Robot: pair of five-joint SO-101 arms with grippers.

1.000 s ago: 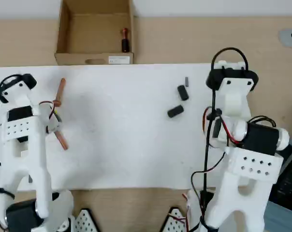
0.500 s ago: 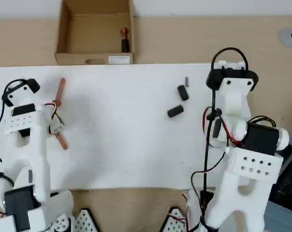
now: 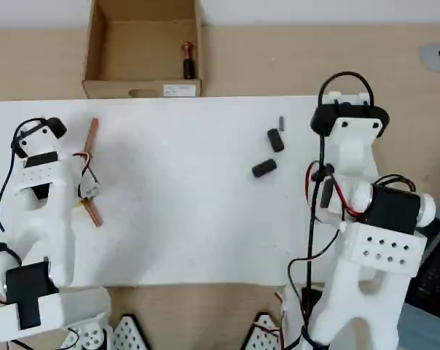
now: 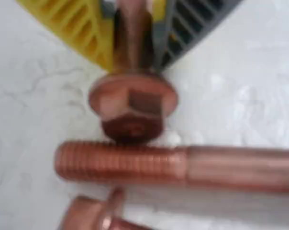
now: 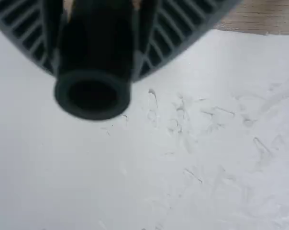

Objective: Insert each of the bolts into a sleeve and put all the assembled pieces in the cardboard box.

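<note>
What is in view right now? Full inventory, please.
cardboard box: 1, brown, past the far edge of the mat.
assembled piece: 1, copper bolt in black sleeve, inside the box.
bolts: at least 3, copper, by the left arm: held bolt in the left tool, lying bolt on the mat beside its head, another head next to that.
loose sleeves: 2, black, on the mat near the right arm.
held sleeve: 1, black, in the right tool.
small grey pin: 1, grey, beside the loose sleeves.
mat: 1, white, on the wooden table.
arms: 2, white; left tool shut on held bolt, right tool shut on held sleeve.
</note>
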